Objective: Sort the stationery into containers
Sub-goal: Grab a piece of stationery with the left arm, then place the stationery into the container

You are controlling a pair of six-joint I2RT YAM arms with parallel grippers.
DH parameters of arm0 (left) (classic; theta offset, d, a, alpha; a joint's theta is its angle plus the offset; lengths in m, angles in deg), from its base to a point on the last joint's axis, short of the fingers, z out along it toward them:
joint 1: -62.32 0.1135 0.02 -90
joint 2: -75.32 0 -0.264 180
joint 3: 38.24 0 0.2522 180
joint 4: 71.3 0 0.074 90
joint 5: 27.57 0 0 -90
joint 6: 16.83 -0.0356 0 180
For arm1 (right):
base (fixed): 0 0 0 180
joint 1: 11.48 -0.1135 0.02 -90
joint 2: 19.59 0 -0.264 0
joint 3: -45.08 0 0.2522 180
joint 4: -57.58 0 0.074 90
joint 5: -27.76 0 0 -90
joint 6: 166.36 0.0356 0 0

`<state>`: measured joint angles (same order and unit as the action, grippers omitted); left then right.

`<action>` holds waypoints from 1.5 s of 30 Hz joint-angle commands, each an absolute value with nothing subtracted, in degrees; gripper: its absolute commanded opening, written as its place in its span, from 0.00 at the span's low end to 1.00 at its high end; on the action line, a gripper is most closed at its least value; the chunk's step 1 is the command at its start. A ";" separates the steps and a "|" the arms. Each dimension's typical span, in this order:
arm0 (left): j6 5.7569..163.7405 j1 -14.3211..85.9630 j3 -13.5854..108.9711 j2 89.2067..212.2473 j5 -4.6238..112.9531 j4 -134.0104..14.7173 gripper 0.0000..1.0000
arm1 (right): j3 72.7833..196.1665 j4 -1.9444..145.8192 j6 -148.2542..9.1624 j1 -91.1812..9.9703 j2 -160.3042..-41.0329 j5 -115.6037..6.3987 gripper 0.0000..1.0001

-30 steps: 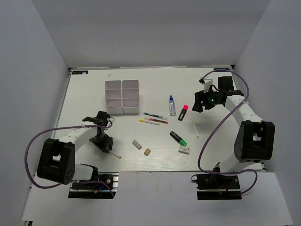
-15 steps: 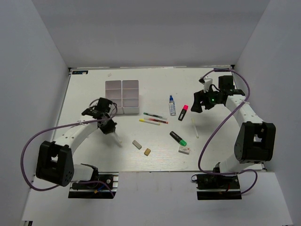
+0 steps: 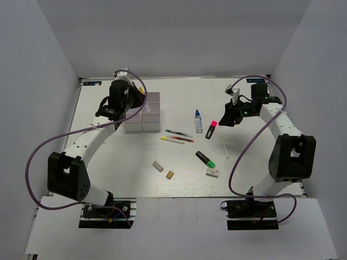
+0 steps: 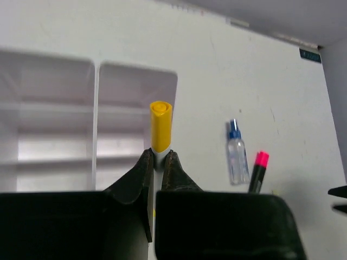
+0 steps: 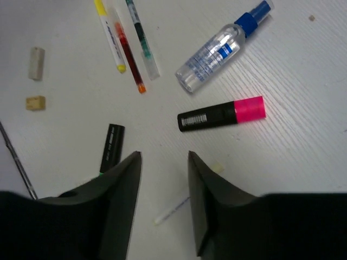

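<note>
My left gripper is shut on a white marker with a yellow cap, which sticks out past the fingertips. In the top view this gripper hovers over the white six-compartment organiser, whose dividing wall lies just behind the cap. My right gripper stands open above bare table, nothing between its fingers. It is just right of the pink-capped highlighter. The blue-capped bottle lies beyond that.
Thin pens lie mid-table, with a green-capped highlighter and a white eraser nearer the front. A grey eraser and a tan eraser sit front centre. A thin white marker lies below my right gripper.
My left arm has carried the yellow-capped marker from the front left of the table up and back to the organiser. The right gripper has shifted slightly and its jaws have narrowed.
</note>
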<state>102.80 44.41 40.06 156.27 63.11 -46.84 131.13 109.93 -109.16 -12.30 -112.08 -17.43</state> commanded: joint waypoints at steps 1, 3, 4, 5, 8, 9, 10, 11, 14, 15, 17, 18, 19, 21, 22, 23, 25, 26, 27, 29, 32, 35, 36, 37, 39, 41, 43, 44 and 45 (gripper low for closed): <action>95.15 45.36 45.04 158.63 65.66 -56.48 0.00 | 134.16 113.18 -113.54 -12.10 -113.54 -10.92 0.48; 91.47 45.36 46.71 161.09 67.25 -59.03 0.00 | 133.47 110.82 -113.54 -12.27 -112.84 -11.09 0.58; 91.45 45.36 47.59 161.97 69.61 -59.04 0.00 | 132.76 108.89 -113.45 -12.36 -112.49 -11.44 0.69; 90.75 45.36 49.25 162.94 70.85 -59.04 0.00 | 132.23 108.00 -112.58 -12.44 -111.62 -12.31 0.75; 89.52 45.88 50.41 164.96 75.34 -57.98 0.00 | 130.04 102.82 -111.17 -12.62 -109.42 -13.90 0.84; 88.99 45.88 50.41 164.97 76.48 -58.85 0.00 | 129.42 101.07 -110.82 -12.71 -109.06 -14.69 0.84; 88.99 45.88 50.41 165.49 76.49 -59.56 0.00 | 129.42 101.14 -110.55 -12.71 -108.89 -14.78 0.82; 88.99 45.88 49.71 165.50 76.49 -60.26 0.00 | 129.50 101.05 -110.55 -12.80 -109.06 -14.52 0.81; 88.99 46.41 49.09 166.02 79.03 -60.27 0.00 | 129.59 101.14 -110.20 -12.71 -109.85 -14.34 0.71; 88.99 46.41 49.09 166.02 81.04 -61.14 0.00 | 129.68 101.14 -110.29 -12.80 -110.03 -14.08 0.68; 89.51 46.41 47.25 166.55 82.55 -62.20 0.00 | 130.03 101.31 -110.20 -12.71 -110.38 -13.47 0.56; 90.04 47.11 47.24 166.55 83.94 -62.20 0.00 | 130.29 101.49 -110.55 -12.97 -110.64 -13.38 0.53; 90.57 47.12 46.63 167.25 83.96 -62.90 0.00 | 130.73 101.84 -110.72 -12.89 -110.99 -12.94 0.50; 90.57 47.64 46.63 168.04 83.96 -63.70 0.00 | 131.26 102.54 -110.99 -12.80 -111.43 -12.76 0.37; 90.57 47.64 47.24 168.65 83.96 -63.70 0.00 | 131.35 102.80 -110.99 -12.97 -111.78 -12.50 0.34; 90.57 47.64 47.85 169.97 84.48 -63.00 0.00 | 131.79 103.15 -111.16 -12.97 -111.78 -12.41 0.27; 89.96 47.64 48.38 171.12 84.49 -62.38 0.00 | 131.96 103.42 -111.25 -12.97 -111.96 -12.06 0.26; 89.96 48.16 48.38 171.64 84.49 -62.38 0.00 | 132.23 103.77 -111.69 -13.06 -112.13 -11.88 0.28; 89.96 48.17 48.38 172.43 85.01 -62.38 0.00 | 132.32 103.77 -111.87 -13.15 -111.88 -11.71 0.32; 89.96 48.17 48.38 173.14 85.71 -61.85 0.00 | 132.41 103.95 -112.13 -13.24 -111.87 -11.62 0.41; 90.48 48.17 48.91 174.37 86.94 -61.33 0.14 | 132.58 103.95 -112.22 -13.59 -111.61 -11.62 0.51; 91.09 48.17 48.91 173.85 86.95 -61.84 0.48 | 132.49 104.13 -112.22 -14.02 -111.78 -11.62 0.54; 91.10 48.17 48.91 173.85 86.95 -61.85 0.57 | 132.58 104.30 -112.22 -14.03 -111.70 -11.53 0.54; 91.10 48.17 48.91 172.98 86.16 -61.85 0.60 | 132.58 104.30 -112.13 -14.29 -111.78 -11.44 0.56; 91.10 48.17 48.39 171.22 85.54 -61.85 0.66 | 132.67 104.47 -112.57 -14.90 -111.78 -11.35 0.57; 91.71 47.65 47.60 169.64 85.02 -61.33 0.78 | 132.93 105.00 -113.36 -15.17 -111.78 -11.27 0.62; 91.71 47.64 46.02 166.40 85.01 -61.32 0.78 | 132.93 105.79 -114.32 -15.87 -112.31 -9.87 0.64; 92.24 47.64 46.01 165.07 84.40 -61.32 0.79 | 133.28 106.23 -115.55 -16.31 -112.40 -9.60 0.68; 92.24 47.12 45.14 163.75 84.40 -61.84 0.80 | 133.37 106.76 -116.43 -17.36 -112.84 -7.68 0.70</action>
<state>91.45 47.84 45.94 171.31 85.28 -60.61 130.74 104.86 -113.09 -15.71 -111.92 -12.01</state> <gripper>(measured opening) 0.791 0.685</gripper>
